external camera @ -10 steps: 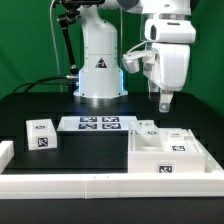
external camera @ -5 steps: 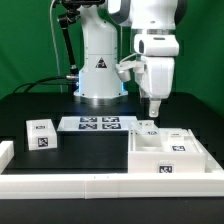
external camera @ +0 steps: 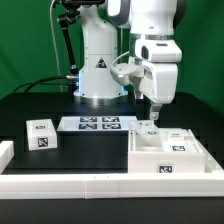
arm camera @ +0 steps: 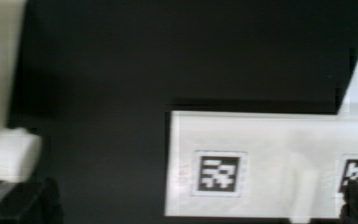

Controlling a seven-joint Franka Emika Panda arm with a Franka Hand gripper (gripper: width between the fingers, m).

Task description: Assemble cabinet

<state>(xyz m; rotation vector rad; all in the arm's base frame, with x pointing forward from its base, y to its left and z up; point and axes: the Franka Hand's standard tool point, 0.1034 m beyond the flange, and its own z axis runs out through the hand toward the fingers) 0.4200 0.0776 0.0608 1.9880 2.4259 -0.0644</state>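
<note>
The cabinet [external camera: 166, 157] is a white box frame with a tag on its front, on the black table at the exterior view's right. Small white tagged blocks [external camera: 148, 128] lie at its far edge. Another white tagged block [external camera: 40, 134] stands alone at the exterior view's left. My gripper [external camera: 155, 112] hangs just above the cabinet's far left corner, touching nothing. In the wrist view the gripper [arm camera: 194, 210] is open and empty. Its dark fingers [arm camera: 25, 203] stand wide apart over a white tagged part [arm camera: 220, 170].
The marker board [external camera: 100, 124] lies flat in front of the robot base [external camera: 99, 70]. A long low white border rail [external camera: 100, 186] runs along the table's near edge. A rounded white piece [arm camera: 2, 155] shows at the edge of the wrist view.
My gripper has moved toward the exterior view's left and a little lower, now over the cabinet's far left corner. The parts have not moved.
</note>
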